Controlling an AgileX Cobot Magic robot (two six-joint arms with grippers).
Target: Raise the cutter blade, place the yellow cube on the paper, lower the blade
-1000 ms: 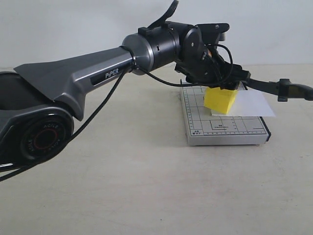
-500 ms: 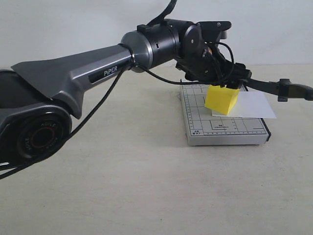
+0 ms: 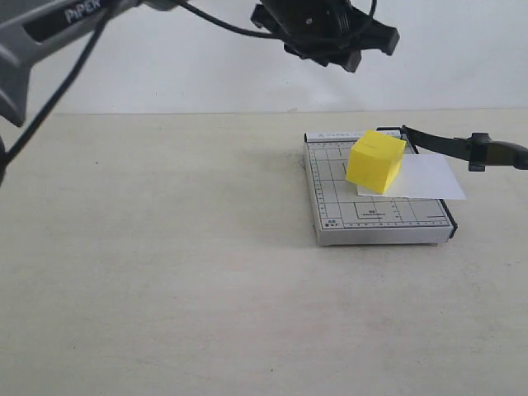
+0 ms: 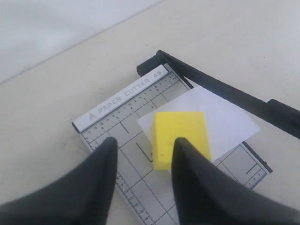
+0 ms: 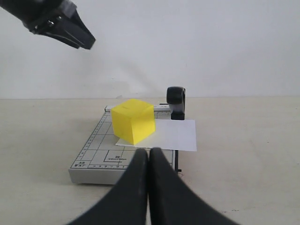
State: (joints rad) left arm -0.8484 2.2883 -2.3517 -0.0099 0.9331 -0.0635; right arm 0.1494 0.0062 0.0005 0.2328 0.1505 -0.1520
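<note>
The yellow cube rests on the white paper, which lies on the grey gridded trimmer board. The cutter blade stands raised at a slant from its hinge at the board's far corner, and nothing grips it. High above the cube hangs my left gripper, open, with nothing between its fingers. My right gripper is shut and empty, in front of the board; the exterior view does not show it.
A beige tabletop stretches around the board, with a plain pale wall behind. The blade's thick handle juts out past the board's right side. My left arm crosses the upper left of the exterior view.
My left gripper has let go of the yellow cube and risen well above it, its jaws now narrower. The cube stays on the paper. The right gripper has not moved.
</note>
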